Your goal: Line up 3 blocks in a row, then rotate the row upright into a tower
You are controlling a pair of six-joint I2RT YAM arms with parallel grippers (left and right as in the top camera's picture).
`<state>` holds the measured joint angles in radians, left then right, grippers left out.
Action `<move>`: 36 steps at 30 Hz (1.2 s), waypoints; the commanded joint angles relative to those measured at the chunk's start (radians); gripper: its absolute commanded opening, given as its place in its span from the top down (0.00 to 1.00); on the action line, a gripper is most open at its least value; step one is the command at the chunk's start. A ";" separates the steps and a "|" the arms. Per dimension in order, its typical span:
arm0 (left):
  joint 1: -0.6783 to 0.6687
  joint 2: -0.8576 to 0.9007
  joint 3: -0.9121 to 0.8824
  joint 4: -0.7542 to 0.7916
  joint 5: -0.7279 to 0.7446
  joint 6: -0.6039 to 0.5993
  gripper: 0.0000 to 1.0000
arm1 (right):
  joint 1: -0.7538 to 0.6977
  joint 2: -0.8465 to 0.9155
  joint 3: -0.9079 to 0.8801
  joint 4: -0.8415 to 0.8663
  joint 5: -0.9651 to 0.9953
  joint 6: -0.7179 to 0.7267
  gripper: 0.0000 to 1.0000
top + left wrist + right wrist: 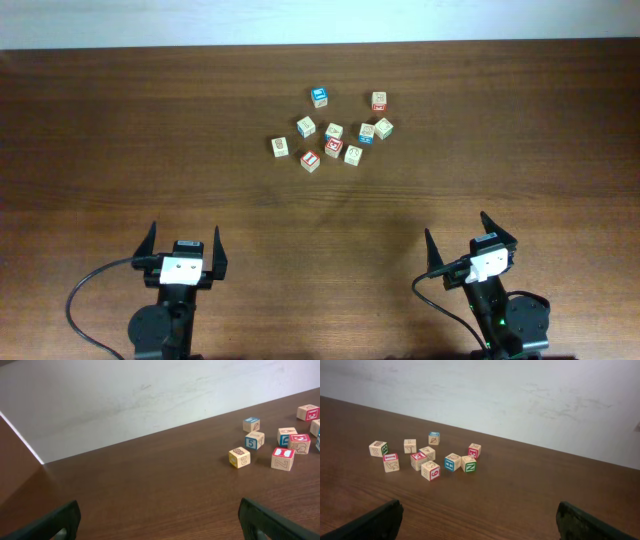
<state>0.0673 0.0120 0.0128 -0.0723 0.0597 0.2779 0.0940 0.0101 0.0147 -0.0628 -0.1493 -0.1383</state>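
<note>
A loose cluster of small wooden blocks lies at the table's far middle. Two blocks have red-and-white tops, one at the near left and one just right of it. They also show in the left wrist view as a near block and a farther block. A cream block with faint print sits at the cluster's left end. My left gripper and right gripper rest near the front edge, well short of the blocks. Both are open and hold nothing.
Other cubes share the cluster: a blue-topped one at the back, another blue one, and a pale cube with a red mark. A white wall rises past the table's far edge.
</note>
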 commanded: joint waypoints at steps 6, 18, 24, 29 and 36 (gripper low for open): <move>-0.004 -0.007 -0.004 -0.005 -0.006 0.015 0.01 | -0.005 -0.006 -0.009 0.000 -0.008 -0.004 0.02; -0.004 -0.007 -0.004 -0.001 -0.006 0.015 0.01 | -0.005 -0.006 -0.009 0.000 -0.013 -0.004 0.02; -0.004 -0.005 -0.003 0.066 0.041 -0.011 0.01 | -0.005 -0.005 0.004 0.011 -0.043 -0.003 0.02; -0.004 0.100 0.157 -0.051 0.155 -0.015 0.01 | -0.005 0.023 0.151 -0.038 -0.043 0.009 0.02; -0.004 0.592 0.589 -0.245 0.244 -0.015 0.01 | -0.005 0.431 0.492 -0.108 -0.125 0.023 0.02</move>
<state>0.0673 0.4881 0.4767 -0.2714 0.2604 0.2687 0.0933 0.3367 0.4046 -0.1455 -0.2340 -0.1287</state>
